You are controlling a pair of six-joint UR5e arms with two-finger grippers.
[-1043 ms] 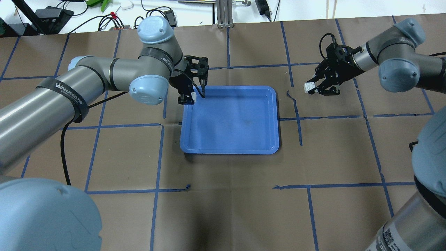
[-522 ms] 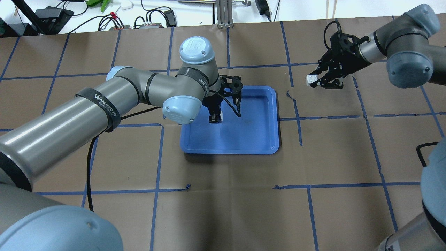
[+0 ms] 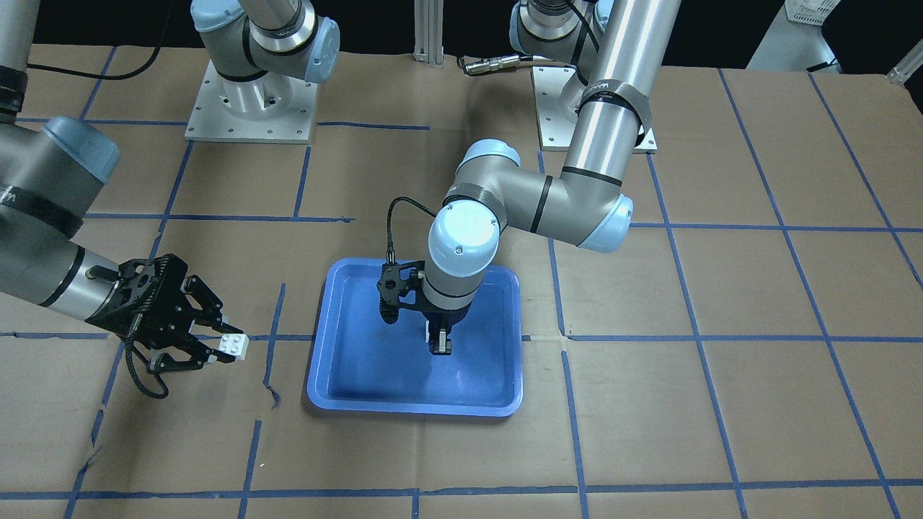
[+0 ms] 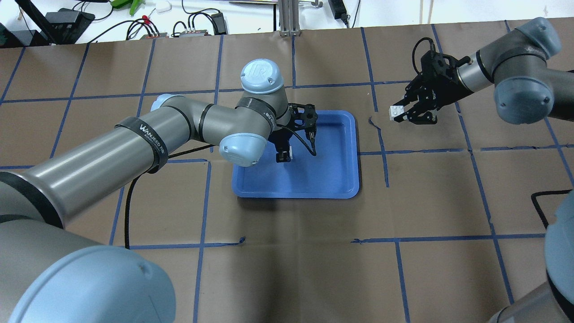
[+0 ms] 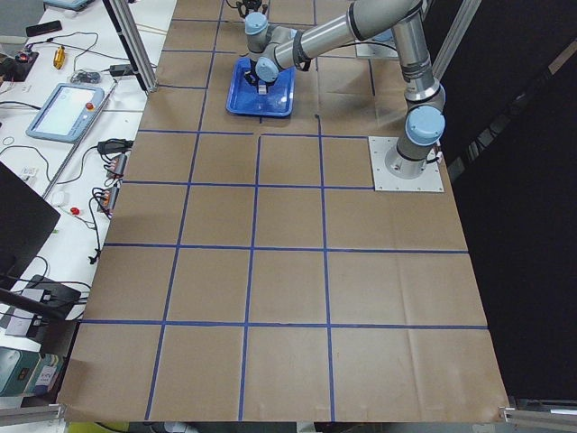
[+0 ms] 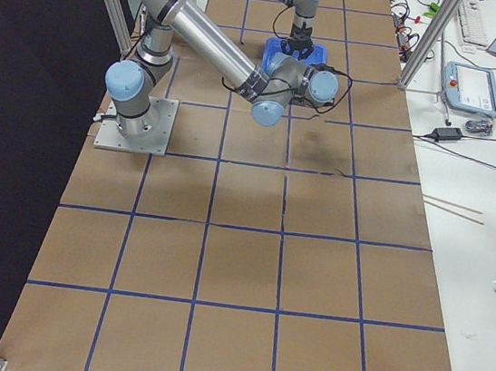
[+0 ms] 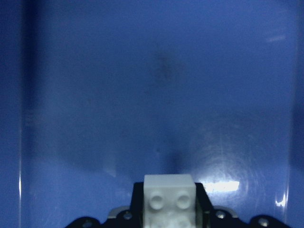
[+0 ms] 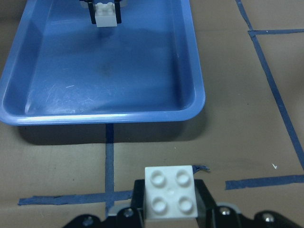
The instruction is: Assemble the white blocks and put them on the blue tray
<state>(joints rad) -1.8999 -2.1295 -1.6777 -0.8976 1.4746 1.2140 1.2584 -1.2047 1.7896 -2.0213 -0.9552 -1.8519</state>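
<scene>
tray (image 4: 341,181) on table (image 4: 287,273), centre | left claw (image 4: 284,156) holds block (image 7: 169,197) over tray interior, maybe touching | right claw (image 4: 402,113) holds second block (image 4: 394,112) beyond tray's right rim

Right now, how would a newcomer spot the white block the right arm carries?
Find the blue tray mid-table. Beside it, above bare brown paper, the right arm's jaws grip this white block. Unlike the other white block, held over the tray by the left arm, it is outside the rim.
</scene>
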